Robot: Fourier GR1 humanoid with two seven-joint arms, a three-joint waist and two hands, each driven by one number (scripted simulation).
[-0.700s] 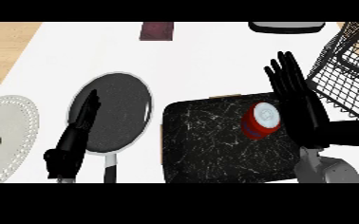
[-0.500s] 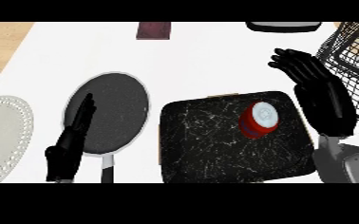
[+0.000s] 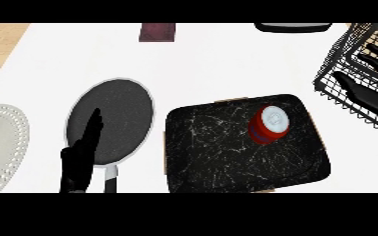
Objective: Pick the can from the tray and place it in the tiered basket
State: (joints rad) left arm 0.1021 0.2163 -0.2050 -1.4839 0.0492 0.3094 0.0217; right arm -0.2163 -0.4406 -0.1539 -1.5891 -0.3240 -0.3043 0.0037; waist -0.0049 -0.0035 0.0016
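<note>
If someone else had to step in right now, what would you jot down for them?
Left hand: open, resting at lower left over the pan.
Right hand: at the right edge by the basket, away from the can.
Can: upright on the tray, untouched.
Done: nothing yet.
Left: grasp the can, lift it, set it in the basket.
</note>
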